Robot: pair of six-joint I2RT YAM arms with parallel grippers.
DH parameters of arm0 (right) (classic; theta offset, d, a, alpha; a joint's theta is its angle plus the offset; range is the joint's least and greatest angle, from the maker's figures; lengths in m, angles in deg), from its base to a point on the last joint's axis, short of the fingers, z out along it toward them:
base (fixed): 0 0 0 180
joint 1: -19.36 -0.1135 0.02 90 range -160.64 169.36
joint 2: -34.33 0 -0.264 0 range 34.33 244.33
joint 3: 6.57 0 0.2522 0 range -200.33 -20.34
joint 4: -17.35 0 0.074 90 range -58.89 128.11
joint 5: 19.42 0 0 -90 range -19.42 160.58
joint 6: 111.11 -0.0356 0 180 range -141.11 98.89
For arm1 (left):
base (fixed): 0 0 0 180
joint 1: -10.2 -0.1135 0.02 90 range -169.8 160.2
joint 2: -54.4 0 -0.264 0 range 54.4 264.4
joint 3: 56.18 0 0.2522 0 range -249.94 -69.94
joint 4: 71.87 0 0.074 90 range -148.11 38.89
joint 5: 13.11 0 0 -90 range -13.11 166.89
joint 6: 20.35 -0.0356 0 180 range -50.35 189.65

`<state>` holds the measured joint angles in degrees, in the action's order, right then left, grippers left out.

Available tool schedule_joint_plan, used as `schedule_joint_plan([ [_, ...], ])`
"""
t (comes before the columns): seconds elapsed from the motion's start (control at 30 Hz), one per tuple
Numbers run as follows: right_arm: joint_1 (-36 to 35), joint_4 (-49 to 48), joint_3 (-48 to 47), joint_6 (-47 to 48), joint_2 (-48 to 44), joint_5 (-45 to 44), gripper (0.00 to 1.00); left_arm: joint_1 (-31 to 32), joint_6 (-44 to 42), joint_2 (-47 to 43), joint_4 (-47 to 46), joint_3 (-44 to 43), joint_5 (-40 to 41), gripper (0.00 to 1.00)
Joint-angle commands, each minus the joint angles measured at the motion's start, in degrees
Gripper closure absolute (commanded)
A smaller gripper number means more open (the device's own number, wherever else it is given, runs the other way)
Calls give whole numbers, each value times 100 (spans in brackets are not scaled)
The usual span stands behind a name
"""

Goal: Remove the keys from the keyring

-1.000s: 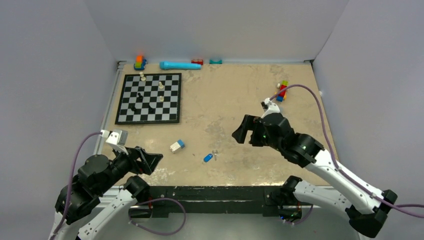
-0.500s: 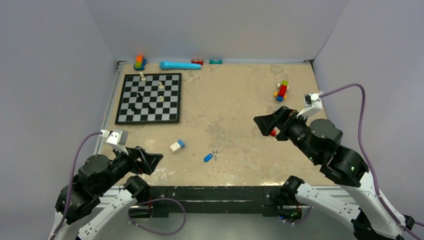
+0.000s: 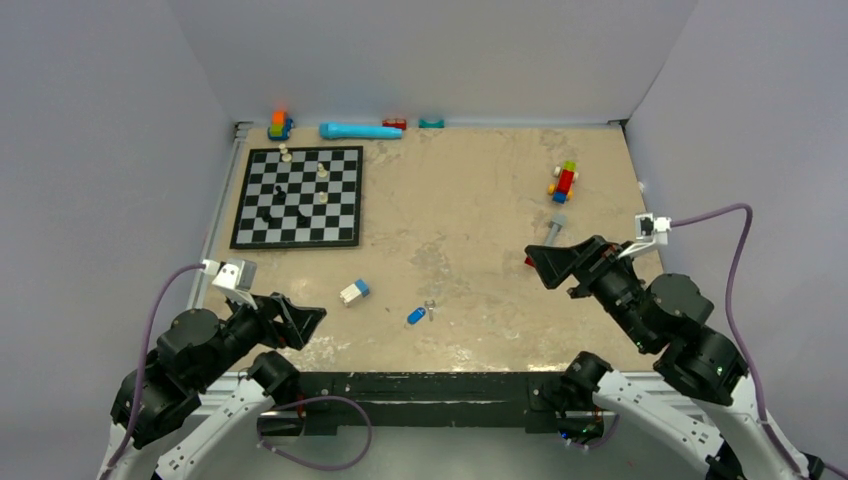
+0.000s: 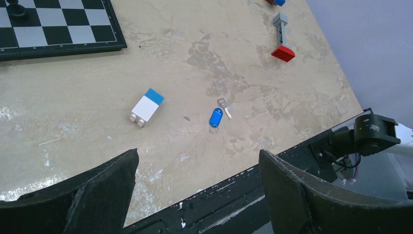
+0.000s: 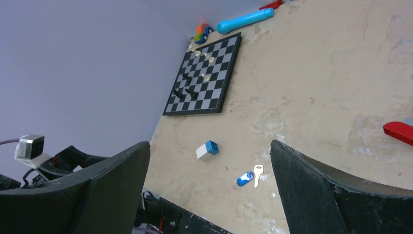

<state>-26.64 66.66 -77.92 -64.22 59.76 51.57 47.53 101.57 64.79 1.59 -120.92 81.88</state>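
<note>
The keys lie side by side on the tan table near its front edge: a blue key (image 3: 416, 316) (image 4: 215, 117) (image 5: 245, 179) tag and a plain silver key (image 3: 430, 305) (image 4: 224, 107) (image 5: 258, 175). A thin keyring (image 4: 213, 129) shows at the blue tag's near end. My left gripper (image 3: 305, 322) (image 4: 198, 161) hovers open at the front left, well short of the keys. Off to the right of them, my right gripper (image 3: 550, 268) (image 5: 209, 144) stands open and raised. Both hold nothing.
A white-and-blue block (image 3: 354, 291) (image 4: 146, 105) sits left of the keys. A chessboard (image 3: 298, 196) with several pieces fills the back left. A grey-and-red brick piece (image 3: 553, 231) (image 4: 281, 39) and a coloured brick toy (image 3: 564, 181) lie right. A blue cylinder (image 3: 360, 130) lies along the back wall.
My right arm has risen and shifted a little to the right, uncovering most of the grey-and-red piece. The left arm and the keys have not moved.
</note>
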Motion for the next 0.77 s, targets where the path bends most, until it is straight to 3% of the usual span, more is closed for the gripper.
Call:
schedule_joint_plan([
  [0.0, 10, 551, 216, -218, -338, -155, 2, 23, -33, -12, -2, 0, 81, 3],
  [0.33, 7, 800, 862, -452, -1489, -345, 2, 24, -24, -15, 6, -5, 98, 3],
  [0.73, 3, 773, 932, -339, -1360, -281, 2, 29, -2, -16, 15, 0, 116, 3],
])
